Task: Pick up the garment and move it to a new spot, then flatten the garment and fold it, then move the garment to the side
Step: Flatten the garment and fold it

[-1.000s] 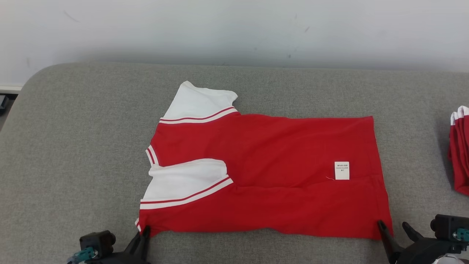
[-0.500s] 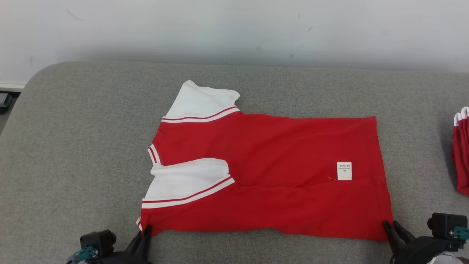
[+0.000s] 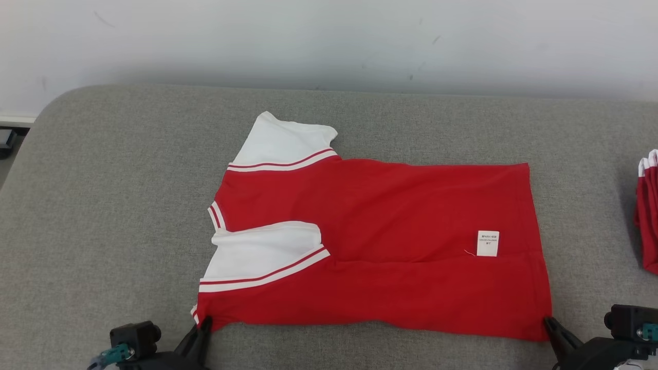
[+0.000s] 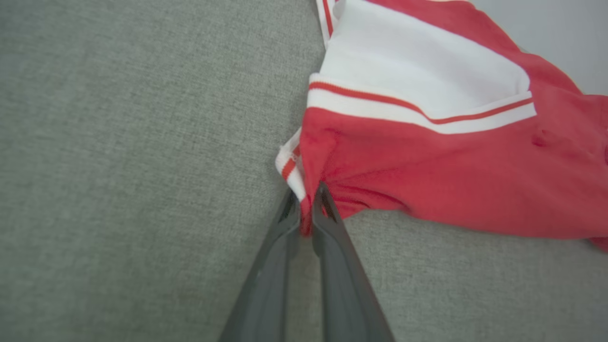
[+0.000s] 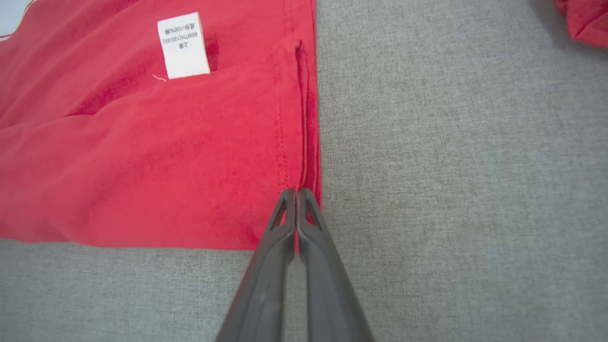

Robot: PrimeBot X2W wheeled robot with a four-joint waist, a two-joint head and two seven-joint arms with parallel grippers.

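Your left gripper (image 4: 306, 204) is pinched down to a sliver on the red T-shirt (image 3: 390, 231), with the shoulder corner by the striped collar trim (image 4: 290, 166) bunched between its fingertips. Your right gripper (image 5: 295, 194) is clamped flat on the hem corner (image 5: 304, 183), and the stitched hem (image 5: 294, 118) runs straight ahead of its tips. The shirt lies spread on the grey padded surface (image 3: 103, 205), stretched from one gripper to the other along its near edge, with the rest of it lying ahead of both. The near sleeve (image 3: 262, 252) is tucked in over the body just ahead of your left fingers. The far sleeve (image 3: 280, 141) sticks out well beyond it. The care label (image 5: 183, 45) sits ahead and to the left of your right fingertips. Holding both near corners probably means you can drag that edge evenly back toward yourself to flatten the shirt, so keep the pull balanced or the cloth will skew. The stack of red garments (image 3: 649, 216), well off to the outer side of your right gripper, looks like the place for finished pieces.
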